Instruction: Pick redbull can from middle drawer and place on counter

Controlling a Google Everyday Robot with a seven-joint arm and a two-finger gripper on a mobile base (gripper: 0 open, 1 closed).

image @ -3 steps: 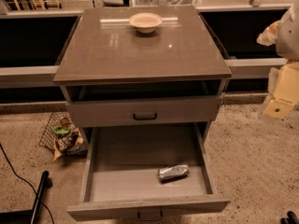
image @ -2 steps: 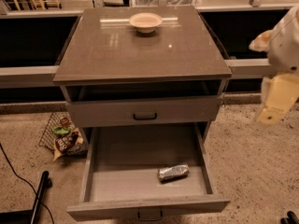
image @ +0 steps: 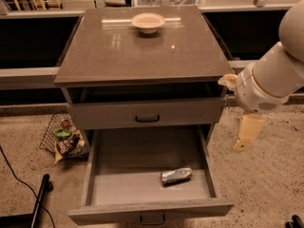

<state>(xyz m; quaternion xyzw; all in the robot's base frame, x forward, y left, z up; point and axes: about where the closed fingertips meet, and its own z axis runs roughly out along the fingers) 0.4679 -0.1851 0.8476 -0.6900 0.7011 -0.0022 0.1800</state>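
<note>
The redbull can [image: 176,175], slim and silver, lies on its side on the floor of the open middle drawer [image: 128,170], towards the right front. The drawer is pulled far out below the cabinet. The counter [image: 142,56] is the glossy grey-brown top slab of the cabinet. My gripper [image: 247,133] hangs down from the white arm [image: 270,80] to the right of the cabinet, outside the drawer's right wall and above floor level. It is up and to the right of the can and holds nothing that I can see.
A tan round bowl [image: 147,22] stands at the back of the counter. Another grey drawer front with a dark handle [image: 146,113] sits shut above the open drawer. A wire basket with snack bags [image: 64,139] and a black pole [image: 38,198] are on the floor at the left.
The arm has moved left and down, closer to the cabinet's right side. The can and drawer have not moved.
</note>
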